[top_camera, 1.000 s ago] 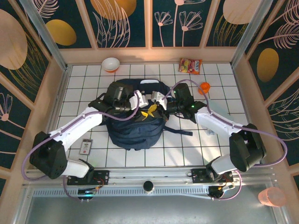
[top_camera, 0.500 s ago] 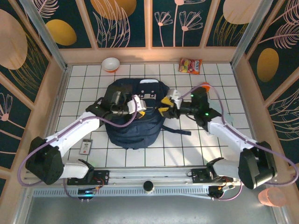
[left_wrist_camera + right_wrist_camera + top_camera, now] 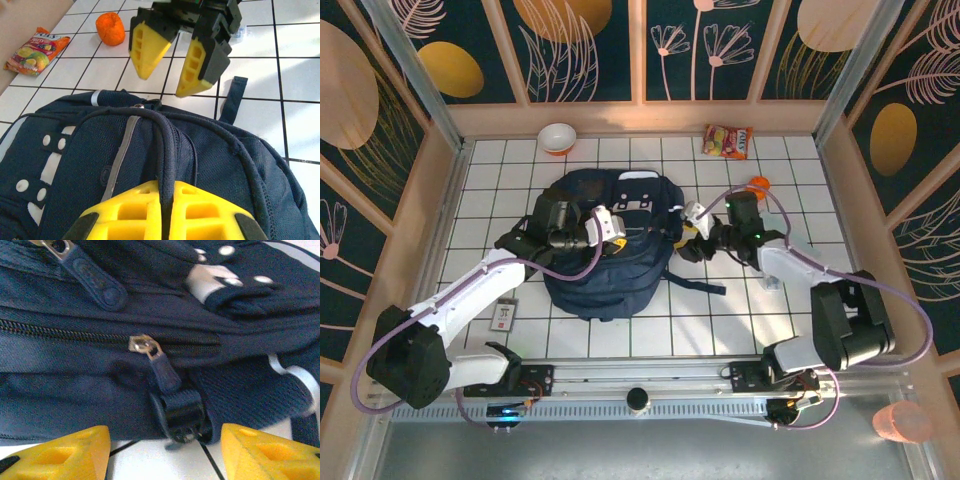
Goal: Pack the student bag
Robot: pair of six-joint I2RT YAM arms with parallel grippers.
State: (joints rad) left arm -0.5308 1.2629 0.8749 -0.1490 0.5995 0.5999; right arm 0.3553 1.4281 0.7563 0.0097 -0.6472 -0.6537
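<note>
Currently the left claw point(image 3: 166, 212) clenches the piped edge of the student bag point(image 3: 610, 280); the right claw point(image 3: 162, 435), released beside the zipper pull point(image 3: 161, 369), should pinch it next.

White links point(image 3: 470, 285), black joints point(image 3: 417, 352), purple cables point(image 3: 926, 325), yellow end effector fingers point(image 3: 147, 45).

The student bag point(image 3: 210, 165) is matt, coarse-woven navy cloth; its zip pull point(image 3: 144, 345) is shiny metal; the counter point(image 3: 720, 330) is glossy white tile.
</note>
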